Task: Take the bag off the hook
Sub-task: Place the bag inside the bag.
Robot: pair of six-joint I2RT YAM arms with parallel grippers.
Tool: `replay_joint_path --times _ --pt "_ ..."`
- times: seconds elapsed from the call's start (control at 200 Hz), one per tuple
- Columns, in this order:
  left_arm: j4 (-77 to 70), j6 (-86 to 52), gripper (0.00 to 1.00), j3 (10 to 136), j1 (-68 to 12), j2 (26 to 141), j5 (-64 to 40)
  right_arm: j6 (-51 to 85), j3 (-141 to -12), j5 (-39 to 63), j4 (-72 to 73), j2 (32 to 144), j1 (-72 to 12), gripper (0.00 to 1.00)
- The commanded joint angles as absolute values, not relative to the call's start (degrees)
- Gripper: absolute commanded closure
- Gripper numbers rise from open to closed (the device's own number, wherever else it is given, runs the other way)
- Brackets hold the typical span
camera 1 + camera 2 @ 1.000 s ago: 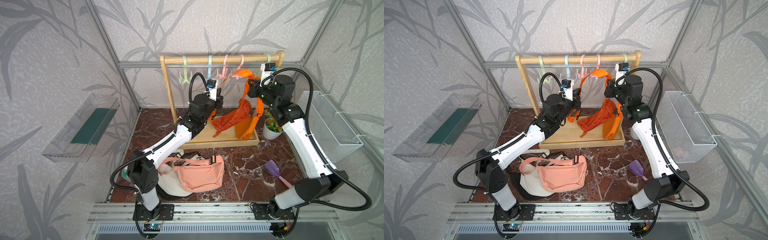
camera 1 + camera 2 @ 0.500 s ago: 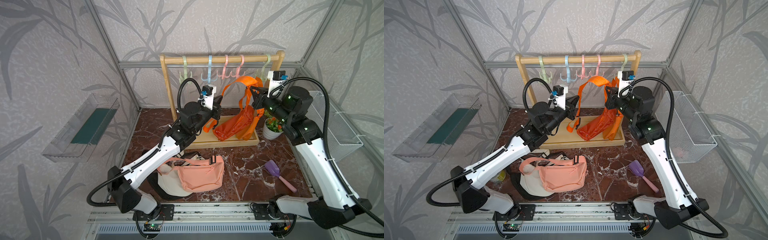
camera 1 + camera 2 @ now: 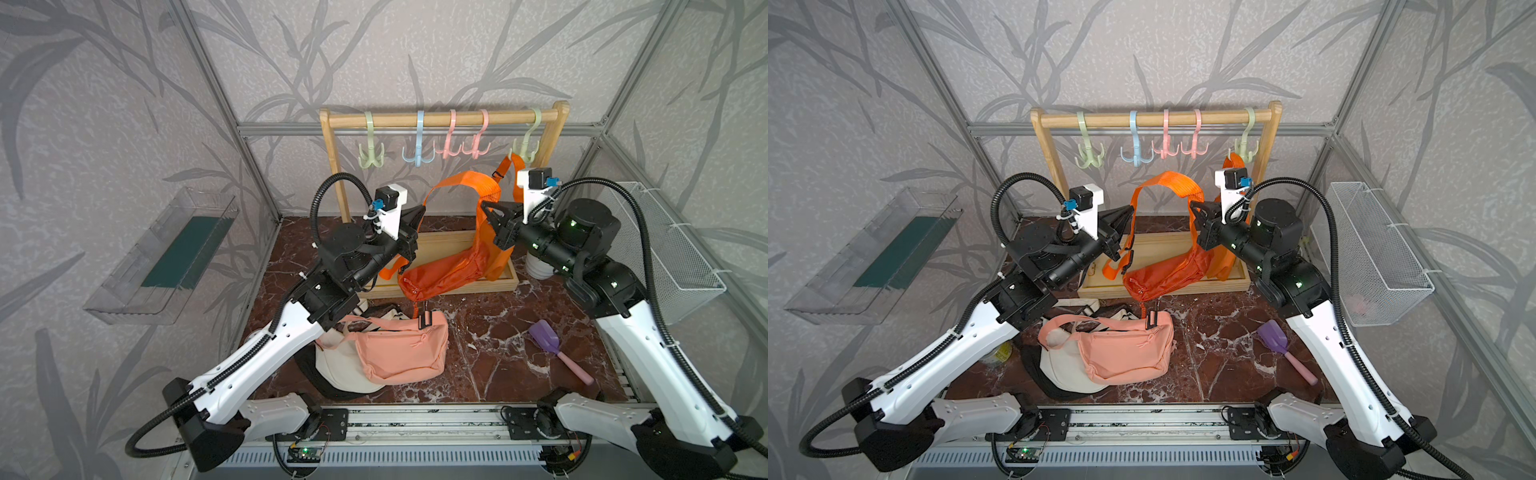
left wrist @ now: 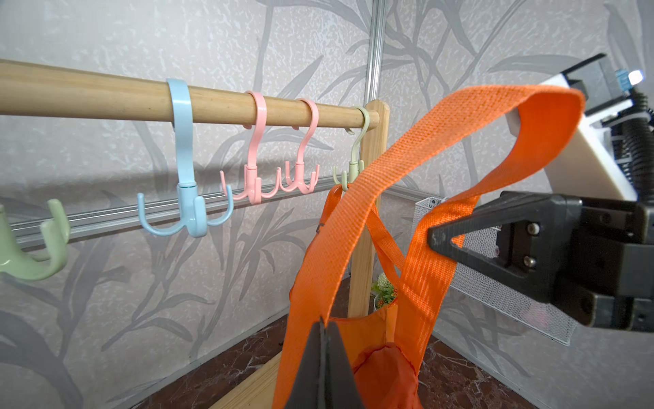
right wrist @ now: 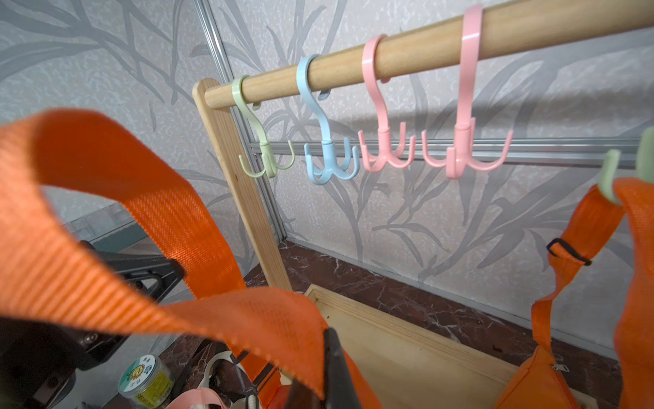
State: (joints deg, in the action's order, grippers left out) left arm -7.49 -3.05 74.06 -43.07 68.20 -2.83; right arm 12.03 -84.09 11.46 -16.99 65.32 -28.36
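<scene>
Left wrist shows bag strap (image 4: 346,219) pinched in left claw (image 4: 322,325).

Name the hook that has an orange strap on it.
The green hook nearest the right arm: an orange strap loops over one prong. The other four hooks are bare.

Hardly any writing can be read. The one printed item is a small jar (image 5: 147,380) with a green lid, seen in the right wrist view standing on the marbled surface (image 5: 389,290). Its lid sticker carries a cartoon face with a few small characters beneath it, too blurred to make out. The yellow label around its side is equally illegible. In a top view the jar (image 3: 999,353) shows only as a yellowish patch.
</scene>
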Motion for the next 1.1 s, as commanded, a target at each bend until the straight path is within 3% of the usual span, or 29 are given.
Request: replay_joint_path --times 0.0,1.095 --pt "-7.9 -3.3 1.00 73.2 -43.2 66.3 -2.3 11.3 -82.8 11.3 -14.0 63.3 -29.9 1.00" --pt "-7.4 0.9 1.00 66.2 -43.2 57.2 2.4 8.2 -78.1 11.4 -11.3 58.3 -40.9 1.00"
